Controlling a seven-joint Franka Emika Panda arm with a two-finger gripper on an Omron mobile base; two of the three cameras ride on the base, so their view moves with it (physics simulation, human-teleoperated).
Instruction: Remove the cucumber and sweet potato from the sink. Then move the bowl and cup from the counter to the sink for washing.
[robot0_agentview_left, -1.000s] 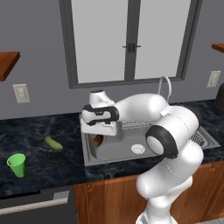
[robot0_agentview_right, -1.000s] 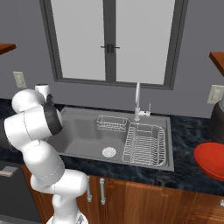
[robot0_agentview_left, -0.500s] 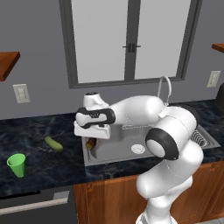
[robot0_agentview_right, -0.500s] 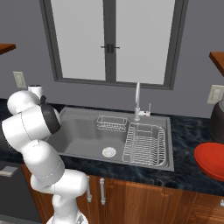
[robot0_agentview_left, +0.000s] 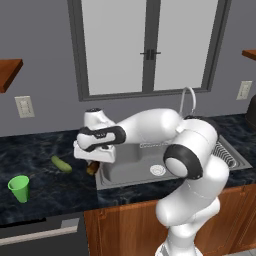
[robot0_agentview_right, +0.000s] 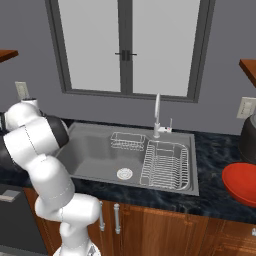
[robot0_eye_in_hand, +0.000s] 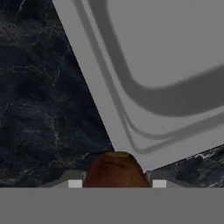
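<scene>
Tool gripping sweet potato, above sink rim

In the left base view the claw has swung from above the sink at frame centre toward the left. It now hangs at the basin's left rim, over the worktop edge. The sweet potato has travelled with it, out of the basin.

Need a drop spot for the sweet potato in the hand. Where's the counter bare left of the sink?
Bare dark counter lies between the cucumber and the sink rim, under the hand holding the sweet potato. Also free in front of the cucumber. Tighter near the cup.
</scene>
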